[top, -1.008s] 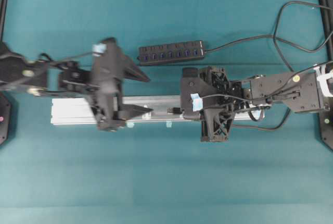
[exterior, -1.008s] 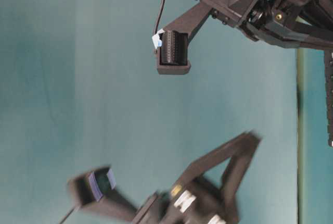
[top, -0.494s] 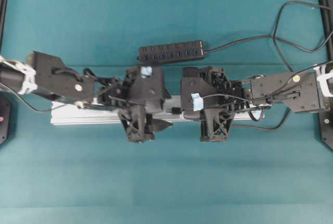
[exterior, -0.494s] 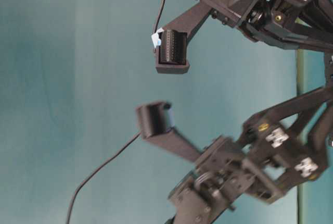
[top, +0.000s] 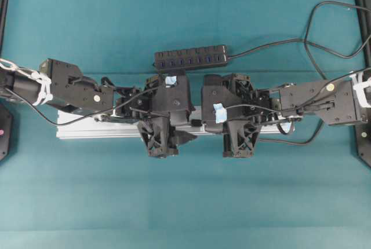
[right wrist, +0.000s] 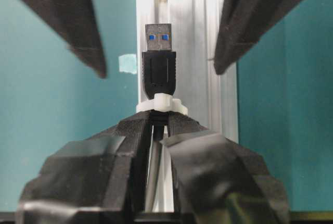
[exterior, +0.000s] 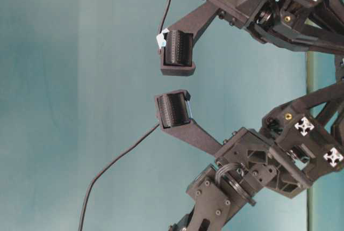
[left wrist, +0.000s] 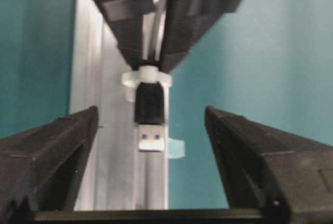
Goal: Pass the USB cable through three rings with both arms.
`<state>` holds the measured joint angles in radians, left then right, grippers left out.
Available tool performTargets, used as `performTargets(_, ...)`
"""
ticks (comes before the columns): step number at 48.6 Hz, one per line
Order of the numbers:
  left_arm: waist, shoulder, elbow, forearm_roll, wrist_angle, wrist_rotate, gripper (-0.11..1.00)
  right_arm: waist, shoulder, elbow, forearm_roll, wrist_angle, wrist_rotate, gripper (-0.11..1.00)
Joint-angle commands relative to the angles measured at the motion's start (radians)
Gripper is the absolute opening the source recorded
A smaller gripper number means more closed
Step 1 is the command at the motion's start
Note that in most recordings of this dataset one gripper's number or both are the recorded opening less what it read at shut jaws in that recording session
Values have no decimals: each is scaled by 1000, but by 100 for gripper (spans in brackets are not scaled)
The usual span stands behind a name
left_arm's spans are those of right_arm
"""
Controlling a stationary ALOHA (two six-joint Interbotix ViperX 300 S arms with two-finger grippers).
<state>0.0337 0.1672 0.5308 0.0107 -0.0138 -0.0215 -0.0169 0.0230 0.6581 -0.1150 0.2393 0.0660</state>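
Left wrist cam, bottom of frame: the left gripper has its jaws spread wide, one finger at each lower corner, nothing between them yet. Right past that, dead centre, the USB cable plug pokes toward the lens, metal tip showing blue inside. Just behind the plug sits a white ring on the silver rail. Furthest back, at the top, the right gripper is clamped tight on the cord just behind that ring. Teal table all around.
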Motion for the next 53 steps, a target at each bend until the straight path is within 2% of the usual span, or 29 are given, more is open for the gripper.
performTargets(1, 2, -2, -12, 2, -9, 3, 76, 3, -20, -8, 2, -14, 2, -7)
performTargets(6, 2, 5, -12, 2, -6, 5, 57, 3, -18, -8, 2, -14, 2, -7)
performTargets(12, -2, 6, -11, 2, -6, 15, 27, 3, -17, -8, 2, -15, 2, -7)
performTargets(14, -2, 6, -11, 2, -5, 23, 21, 3, -18, -8, 2, -15, 2, -7)
performTargets(25, -3, 3, -12, 2, 3, 49, 21, 6, -18, -6, 2, -3, 5, -8)
performTargets(32, -3, -5, -12, 2, 21, 51, 21, 6, -18, -6, 23, 15, 5, -8)
performTargets(40, -3, -15, -11, 2, 43, 51, 21, 6, -18, -6, 37, 31, 3, -2)
performTargets(44, -5, -20, -8, 2, 44, 49, 21, 6, -20, -6, 37, 37, 3, 7)
performTargets(47, -6, -20, -6, 2, 44, 49, 21, 6, -20, -6, 35, 38, 3, 19)
performTargets(53, -8, -26, -6, 2, 48, 49, 21, 6, -25, -9, 35, 38, 2, 53)
